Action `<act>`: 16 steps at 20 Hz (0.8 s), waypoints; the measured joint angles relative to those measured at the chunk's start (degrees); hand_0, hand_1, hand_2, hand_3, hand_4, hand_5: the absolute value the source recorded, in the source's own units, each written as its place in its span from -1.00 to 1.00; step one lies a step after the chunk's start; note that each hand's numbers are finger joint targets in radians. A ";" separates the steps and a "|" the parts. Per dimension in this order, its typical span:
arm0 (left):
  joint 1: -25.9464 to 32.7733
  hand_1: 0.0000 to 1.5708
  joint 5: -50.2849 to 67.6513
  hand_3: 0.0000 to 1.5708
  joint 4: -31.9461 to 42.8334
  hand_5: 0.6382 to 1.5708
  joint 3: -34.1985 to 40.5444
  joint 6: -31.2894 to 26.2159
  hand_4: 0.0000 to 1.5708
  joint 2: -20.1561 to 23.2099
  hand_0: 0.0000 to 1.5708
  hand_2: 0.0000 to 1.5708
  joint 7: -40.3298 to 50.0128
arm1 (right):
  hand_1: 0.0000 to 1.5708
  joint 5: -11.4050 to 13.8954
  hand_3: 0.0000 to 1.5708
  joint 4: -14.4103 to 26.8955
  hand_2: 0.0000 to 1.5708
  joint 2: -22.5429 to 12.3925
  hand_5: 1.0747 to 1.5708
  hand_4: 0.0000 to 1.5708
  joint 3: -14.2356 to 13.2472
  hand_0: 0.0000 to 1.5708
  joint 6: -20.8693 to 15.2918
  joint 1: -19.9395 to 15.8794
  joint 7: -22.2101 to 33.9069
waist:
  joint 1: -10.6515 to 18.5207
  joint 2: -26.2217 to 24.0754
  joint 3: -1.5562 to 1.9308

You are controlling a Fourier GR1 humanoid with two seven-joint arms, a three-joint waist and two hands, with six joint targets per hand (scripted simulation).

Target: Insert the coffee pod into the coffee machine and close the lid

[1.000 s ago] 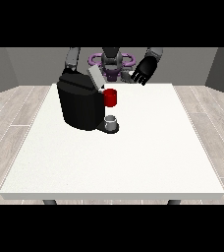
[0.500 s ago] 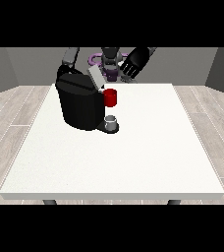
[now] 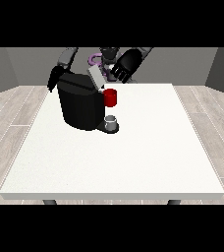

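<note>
Grey lid (image 3: 95, 78) raised on the black machine (image 3: 79, 106); hand at the view's right (image 3: 125, 66) just above and behind it.
Lid stands tilted up from the machine's top, apparently hinged: likely stiff and light, best pushed down at its free upper end rather than gripped. A pod should be small, light, rigid and smooth, so pinch it by the sides. A grey thing (image 3: 111, 121) sits at the machine's front base, below a red thing at the machine (image 3: 110, 97); cannot tell if it is the pod. The hand's fingers look spread and relaxed, holding nothing, near the lid, contact unclear. Hand at the view's left (image 3: 54, 81) is behind the machine; fingers unreadable.
</note>
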 measured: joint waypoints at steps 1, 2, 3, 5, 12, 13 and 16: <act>-0.63 0.64 0.13 0.61 0.30 1.00 0.27 -0.19 -0.39 0.32 0.64 0.68 -0.11 | -1.00 -0.21 -1.00 -0.28 -1.00 -0.28 1.00 -1.00 -0.24 -1.00 0.24 -0.48 0.41 | -0.27 0.42 0.00; -0.85 0.60 -0.20 0.58 0.37 1.00 0.11 0.28 -0.37 0.38 0.60 0.65 -0.30 | -1.00 -0.43 -1.00 -0.44 -1.00 -0.74 1.00 -1.00 -0.56 -1.00 0.59 -0.99 0.43 | -0.43 1.09 0.00; -0.84 0.56 -0.28 0.58 0.81 1.00 0.16 0.32 -0.38 0.65 0.56 0.64 -0.73 | -1.00 -0.32 -1.00 -0.91 -1.00 -0.58 1.00 -1.00 -0.48 -1.00 0.33 -1.33 1.22 | -0.48 1.37 0.00; -1.52 0.54 -0.52 0.58 1.11 1.00 0.03 0.65 -0.40 0.16 0.54 0.63 -0.34 | -1.00 -0.60 -1.00 -0.91 -1.00 -1.16 1.00 -0.81 -1.12 -1.00 0.53 -2.32 1.78 | -0.65 2.05 0.00; -2.97 0.60 -0.98 0.57 1.51 1.00 -0.65 0.22 -0.45 -0.55 0.60 0.65 -1.03 | -1.00 -0.94 -1.00 0.88 -1.00 -1.75 1.00 -0.79 -2.81 -1.00 -0.19 -3.04 0.43 | 0.53 3.89 0.00; -2.89 0.58 -1.12 0.56 1.67 1.00 -0.83 0.33 -0.45 -1.08 0.58 0.64 -0.65 | -1.00 -0.96 -1.00 1.17 -1.00 -1.73 1.00 -0.76 -2.90 -1.00 -0.24 -3.02 0.38 | 0.66 3.74 0.01; -3.08 0.54 -1.19 0.55 2.26 1.00 -0.72 0.17 -0.45 -0.76 0.54 0.59 -1.25 | -1.00 -1.26 -1.00 1.14 -1.00 -2.18 1.00 -0.83 -3.23 -1.00 0.15 -2.84 -0.14 | 0.28 4.14 0.01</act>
